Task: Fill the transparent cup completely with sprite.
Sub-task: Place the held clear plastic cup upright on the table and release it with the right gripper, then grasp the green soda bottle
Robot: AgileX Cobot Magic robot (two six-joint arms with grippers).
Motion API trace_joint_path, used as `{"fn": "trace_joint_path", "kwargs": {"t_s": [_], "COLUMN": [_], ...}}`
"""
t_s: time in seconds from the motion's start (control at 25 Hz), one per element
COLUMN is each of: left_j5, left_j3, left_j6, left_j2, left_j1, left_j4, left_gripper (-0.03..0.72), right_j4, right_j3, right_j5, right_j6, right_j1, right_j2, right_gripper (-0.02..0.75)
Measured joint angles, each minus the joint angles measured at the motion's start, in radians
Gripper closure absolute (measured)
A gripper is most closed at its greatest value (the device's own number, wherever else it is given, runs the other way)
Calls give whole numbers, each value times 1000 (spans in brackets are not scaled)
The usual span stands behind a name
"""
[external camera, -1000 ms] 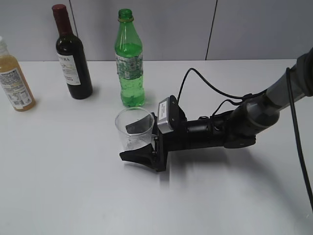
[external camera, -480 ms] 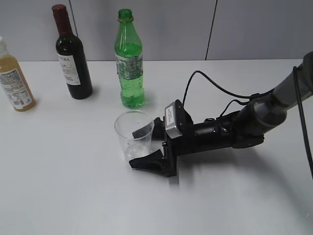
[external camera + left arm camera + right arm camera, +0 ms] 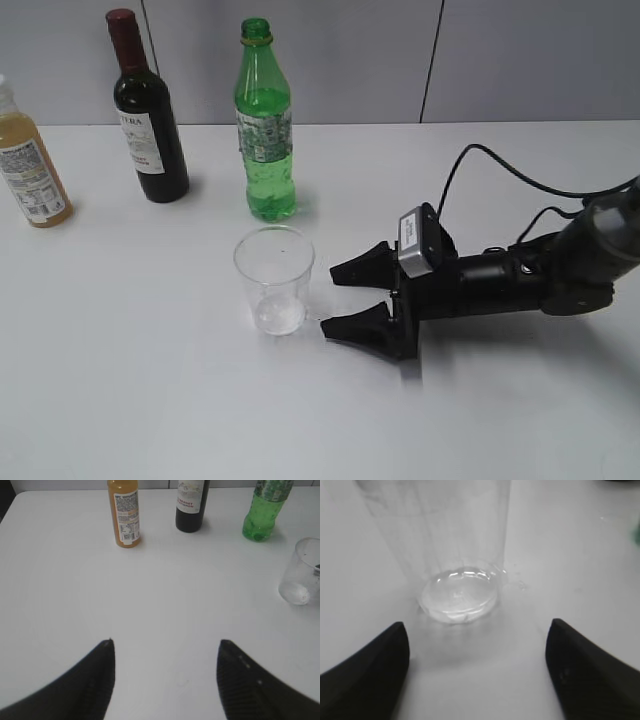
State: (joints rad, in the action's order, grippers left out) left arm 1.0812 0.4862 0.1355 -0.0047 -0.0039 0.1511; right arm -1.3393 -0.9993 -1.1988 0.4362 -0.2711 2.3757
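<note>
The transparent cup (image 3: 274, 280) stands upright and empty on the white table; it also shows at the right edge of the left wrist view (image 3: 301, 577) and close up in the right wrist view (image 3: 455, 555). The green sprite bottle (image 3: 266, 130) stands capped behind it, partly full, and appears in the left wrist view too (image 3: 262, 510). My right gripper (image 3: 332, 300) lies low, just right of the cup, open and empty, its jaws apart from the cup (image 3: 477, 627). My left gripper (image 3: 166, 642) is open and empty over bare table; it is out of the exterior view.
A dark wine bottle with a red cap (image 3: 148, 120) stands left of the sprite bottle. A yellowish juice bottle (image 3: 30, 160) stands at the far left edge. The right arm's black cable (image 3: 500, 165) arcs over the table on the right.
My right gripper, which had its fingers around the cup, has let go and drawn back to the right. The cup stays standing in place.
</note>
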Motion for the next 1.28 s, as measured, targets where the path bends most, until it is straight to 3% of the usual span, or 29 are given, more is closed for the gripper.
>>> {"fn": "trace_joint_path", "kwargs": {"t_s": [0.48, 0.8, 1.12, 1.28], "left_j5": [0, 0, 0, 0], "left_j3": [0, 0, 0, 0], "left_j6": [0, 0, 0, 0], "left_j2": [0, 0, 0, 0], "left_j1": [0, 0, 0, 0], "left_j4": [0, 0, 0, 0], "left_gripper": [198, 198, 198, 198], "right_j4": [50, 320, 695, 748], "right_j3": [149, 152, 153, 126], "right_j5": [109, 287, 702, 926], "right_j6": [-22, -22, -23, -9], "right_j1": [177, 244, 246, 246], "right_j2": [-218, -370, -489, -546], "right_gripper": [81, 81, 85, 92]}}
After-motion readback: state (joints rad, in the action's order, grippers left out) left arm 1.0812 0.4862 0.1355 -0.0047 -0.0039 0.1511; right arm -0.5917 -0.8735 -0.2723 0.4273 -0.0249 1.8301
